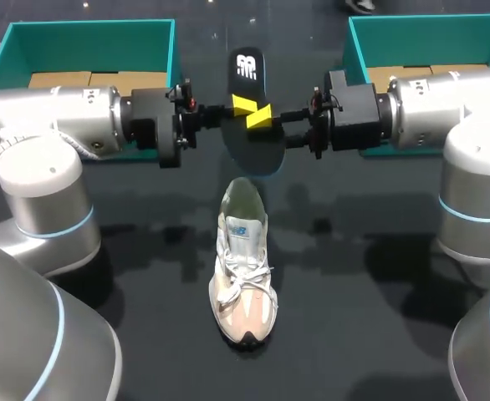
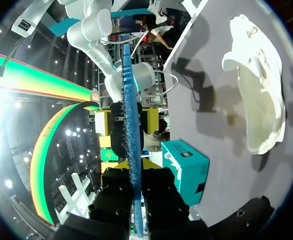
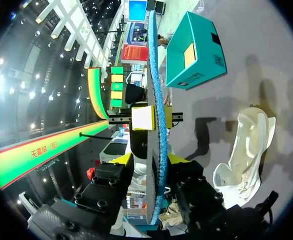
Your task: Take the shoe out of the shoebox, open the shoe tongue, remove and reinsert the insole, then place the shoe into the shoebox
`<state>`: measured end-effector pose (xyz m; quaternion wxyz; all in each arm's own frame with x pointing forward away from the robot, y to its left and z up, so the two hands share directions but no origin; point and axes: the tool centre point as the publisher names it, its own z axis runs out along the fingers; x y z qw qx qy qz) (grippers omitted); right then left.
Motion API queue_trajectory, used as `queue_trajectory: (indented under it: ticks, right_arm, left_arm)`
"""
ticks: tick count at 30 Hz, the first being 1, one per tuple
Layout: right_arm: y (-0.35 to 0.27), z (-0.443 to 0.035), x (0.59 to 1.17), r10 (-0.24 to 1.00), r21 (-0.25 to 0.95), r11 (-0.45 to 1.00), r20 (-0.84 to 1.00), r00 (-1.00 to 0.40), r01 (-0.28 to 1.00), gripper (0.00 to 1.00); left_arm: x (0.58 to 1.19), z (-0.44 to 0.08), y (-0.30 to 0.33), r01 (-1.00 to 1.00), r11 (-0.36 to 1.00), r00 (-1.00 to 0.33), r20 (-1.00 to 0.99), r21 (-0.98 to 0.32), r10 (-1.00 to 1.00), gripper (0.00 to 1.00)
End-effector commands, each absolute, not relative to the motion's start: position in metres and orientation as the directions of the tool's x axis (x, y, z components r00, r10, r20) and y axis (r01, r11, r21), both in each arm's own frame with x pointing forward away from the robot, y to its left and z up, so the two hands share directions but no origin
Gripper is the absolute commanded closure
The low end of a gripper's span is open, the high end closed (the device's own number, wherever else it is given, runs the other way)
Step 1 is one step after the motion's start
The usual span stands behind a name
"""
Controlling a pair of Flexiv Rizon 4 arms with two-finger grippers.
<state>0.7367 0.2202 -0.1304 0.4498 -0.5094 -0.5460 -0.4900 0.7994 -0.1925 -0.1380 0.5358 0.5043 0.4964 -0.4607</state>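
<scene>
A black insole [image 1: 249,75] with a white logo hangs upright over the table's far middle, seen edge-on as a blue strip [image 2: 129,90] [image 3: 154,75] in both wrist views. My left gripper [image 1: 240,106] [image 2: 135,167] comes in from the left and is shut on its edge. My right gripper [image 1: 264,117] [image 3: 154,162] faces it from the right, fingers on either side of the insole with a small gap showing, so it is open. The white and pink shoe [image 1: 243,267] [image 2: 259,100] [image 3: 244,150] lies on the table below them, toe toward the front edge.
Two teal open shoeboxes stand at the back, one on the left [image 1: 90,29] and one on the right [image 1: 429,25] [image 2: 186,165] [image 3: 194,50]. Each arm passes in front of the box on its own side.
</scene>
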Motion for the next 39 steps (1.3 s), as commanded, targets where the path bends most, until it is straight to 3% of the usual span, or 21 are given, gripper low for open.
queue_trajectory:
  ticks: [1, 7, 14, 16, 17, 23, 24, 25, 26, 29, 34, 36, 39]
  right_arm:
    - [0.227, -0.132, 0.742, 0.12, 0.072, 0.007, 0.99, -0.073, 0.997, 0.69]
    - [0.227, -0.133, 0.744, 0.119, 0.067, 0.007, 0.991, -0.068, 0.998, 0.82]
    - [0.227, -0.135, 0.747, 0.12, 0.059, 0.008, 0.991, -0.06, 0.998, 0.85]
    - [0.227, -0.136, 0.748, 0.121, 0.055, 0.01, 0.991, -0.056, 0.998, 0.91]
    - [0.227, -0.136, 0.749, 0.122, 0.055, 0.011, 0.991, -0.056, 0.998, 1.0]
    - [0.227, -0.137, 0.75, 0.121, 0.058, 0.011, 0.991, -0.059, 0.998, 1.0]
    - [0.226, -0.138, 0.75, 0.119, 0.06, 0.009, 0.991, -0.061, 0.998, 1.0]
    - [0.226, -0.138, 0.75, 0.117, 0.063, 0.007, 0.991, -0.063, 0.998, 1.0]
    - [0.225, -0.139, 0.75, 0.114, 0.067, 0.004, 0.991, -0.067, 0.998, 1.0]
    - [0.222, -0.139, 0.749, 0.101, 0.097, 0.0, 0.99, -0.096, 0.995, 1.0]
    - [0.213, -0.14, 0.749, 0.103, 0.126, -0.01, 0.987, -0.124, 0.992, 1.0]
    - [0.21, -0.139, 0.751, 0.102, 0.139, -0.006, 0.985, -0.138, 0.99, 1.0]
    - [0.207, -0.139, 0.755, 0.099, 0.142, -0.014, 0.985, -0.14, 0.99, 1.0]
  left_arm:
    - [0.802, -0.139, -0.194, 0.995, 0.056, 0.086, -0.996, 0.086, 0.003, 1.0]
    - [0.802, -0.138, -0.194, 0.995, 0.045, 0.088, -0.996, 0.088, 0.001, 1.0]
    - [0.798, -0.139, -0.191, 0.995, 0.03, 0.091, -0.996, 0.091, 0.0, 1.0]
    - [0.797, -0.139, -0.191, 0.995, 0.029, 0.092, -0.996, 0.092, -0.001, 1.0]
    - [0.797, -0.139, -0.191, 0.995, 0.029, 0.092, -0.996, 0.092, -0.002, 1.0]
    - [0.795, -0.14, -0.188, 0.997, 0.019, 0.078, -0.997, 0.077, -0.009, 1.0]
    - [0.795, -0.139, -0.187, 0.998, 0.014, 0.062, -0.998, 0.062, -0.006, 0.8]
    - [0.795, -0.138, -0.185, 0.999, 0.002, 0.043, -0.999, 0.043, 0.002, 0.51]
    - [0.793, -0.136, -0.181, 0.999, -0.008, 0.033, -0.999, 0.032, 0.022, 0.0]
    - [0.785, -0.133, -0.168, 1.0, -0.006, 0.011, -0.996, 0.011, 0.085, 0.0]
    - [0.789, -0.134, -0.137, 0.987, 0.0, -0.153, -0.95, -0.159, 0.272, 0.0]
    - [0.786, -0.14, -0.126, 0.989, 0.006, -0.141, -0.908, -0.151, 0.394, 0.0]
    - [0.786, -0.14, -0.126, 0.989, 0.006, -0.141, -0.908, -0.151, 0.394, 0.0]
